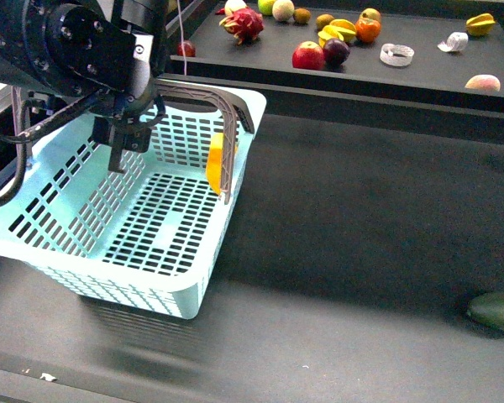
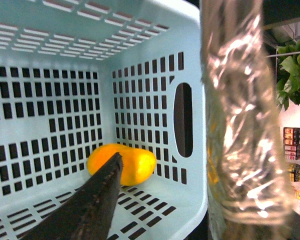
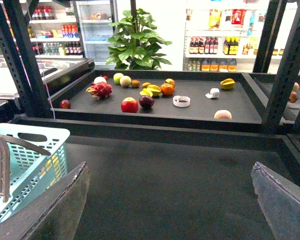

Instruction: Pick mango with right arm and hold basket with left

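Light turquoise slotted plastic basket (image 1: 109, 227) sits on the dark surface (image 1: 361, 227), tilted, its grey-brown hoop handle (image 1: 227, 126) raised at the far rim. Plump yellow-orange mango (image 2: 122, 164) lies on the basket floor against the end wall, below the oval hand slot; in the front view it shows just behind the handle. Glossy black left arm (image 1: 76, 50) reaches over the basket's far-left corner, its left tool (image 1: 122, 147) hanging down inside the basket; in the left wrist view one dark finger (image 2: 90, 200) points toward the mango, apart from it. Whether that tool grips anything, cannot tell. Right tool (image 3: 170, 200): fingers spread wide, empty, above bare dark surface beside the basket. Raised tray (image 1: 420, 71) beyond holds assorted fruit. Dark green oval fruit (image 1: 496, 311) lies at the surface's right edge.
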Motion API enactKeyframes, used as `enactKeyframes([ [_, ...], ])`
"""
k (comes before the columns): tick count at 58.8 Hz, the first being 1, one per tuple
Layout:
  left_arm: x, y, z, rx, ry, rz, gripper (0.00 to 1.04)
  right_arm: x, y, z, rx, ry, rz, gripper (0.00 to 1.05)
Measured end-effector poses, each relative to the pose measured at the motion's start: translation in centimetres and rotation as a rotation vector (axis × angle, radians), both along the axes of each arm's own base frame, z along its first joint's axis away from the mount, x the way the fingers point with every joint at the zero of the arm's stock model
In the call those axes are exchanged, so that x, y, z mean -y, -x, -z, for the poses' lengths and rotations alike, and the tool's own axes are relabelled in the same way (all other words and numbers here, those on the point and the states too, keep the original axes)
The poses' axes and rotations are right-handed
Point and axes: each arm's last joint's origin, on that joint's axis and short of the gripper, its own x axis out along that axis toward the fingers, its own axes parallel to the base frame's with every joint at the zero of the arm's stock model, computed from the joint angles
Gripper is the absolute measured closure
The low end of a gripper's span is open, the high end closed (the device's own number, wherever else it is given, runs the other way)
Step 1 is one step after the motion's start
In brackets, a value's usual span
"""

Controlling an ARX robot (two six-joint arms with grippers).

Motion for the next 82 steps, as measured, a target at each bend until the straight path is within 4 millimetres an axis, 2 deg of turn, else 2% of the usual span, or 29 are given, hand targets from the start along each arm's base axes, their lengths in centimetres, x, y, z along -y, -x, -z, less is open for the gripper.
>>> enactKeyframes([
  [5, -0.7, 1.0, -1.6, 0.025, -0.036, -0.004, 0.27, 0.0, 0.0, 0.0, 0.0, 0.0, 0.0, 0.08],
  [10, -1.1, 2.7, -4.4, 0.082, -0.077, 0.038, 0.07, 0.0, 0.0, 0.0, 0.0, 0.0, 0.0, 0.08],
  [20, -2.1, 6.7, -6.2, 0.102, -0.15, 0.084, 0.08, 0.0, 0.0, 0.0, 0.0, 0.0, 0.0, 0.08],
  [27, -3.1, 10.4, -7.1, 0.104, -0.227, 0.115, 0.08, 0.0, 0.0, 0.0, 0.0, 0.0, 0.0, 0.08],
  [31, -4.6, 12.8, -7.7, 0.102, -0.261, 0.086, 0.08, 0.0, 0.0, 0.0, 0.0, 0.0, 0.0, 0.08],
  [35, -7.3, 16.5, -8.6, 0.101, -0.302, 0.01, 0.08, 0.0, 0.0, 0.0, 0.0, 0.0, 0.0, 0.08],
  [44, -9.8, 21.5, -9.4, 0.086, -0.351, -0.072, 0.08, 0.0, 0.0, 0.0, 0.0, 0.0, 0.0, 0.08],
  [52, -10.2, 24.1, -9.0, 0.07, -0.381, -0.08, 0.08, 0.0, 0.0, 0.0, 0.0, 0.0, 0.0, 0.08],
  [61, -10.3, 24.3, -9.2, 0.083, -0.383, -0.079, 0.08, 0.0, 0.0, 0.0, 0.0, 0.0, 0.0, 0.08],
  [66, -10.7, 24.6, -8.2, 0.209, -0.479, 0.228, 0.22, 0.0, 0.0, 0.0, 0.0, 0.0, 0.0, 0.08],
  [69, -11.1, 25.4, -7.9, 0.293, -0.679, 0.422, 0.33, 0.0, 0.0, 0.0, 0.0, 0.0, 0.001, 0.08],
  [72, -11.3, 26.0, -8.4, 0.347, -0.893, 0.537, 0.46, 0.0, 0.0, 0.0, 0.0, 0.0, 0.001, 0.08],
  [77, -11.5, 26.9, -8.3, 0.321, -1.089, 0.58, 0.64, 0.0, 0.0, 0.0, 0.0, 0.0, 0.0, 0.08],
  [82, -11.5, 27.7, -7.8, 0.291, -1.15, 0.6, 0.82, 0.0, 0.0, 0.0, 0.0, 0.0, 0.001, 0.08],
])
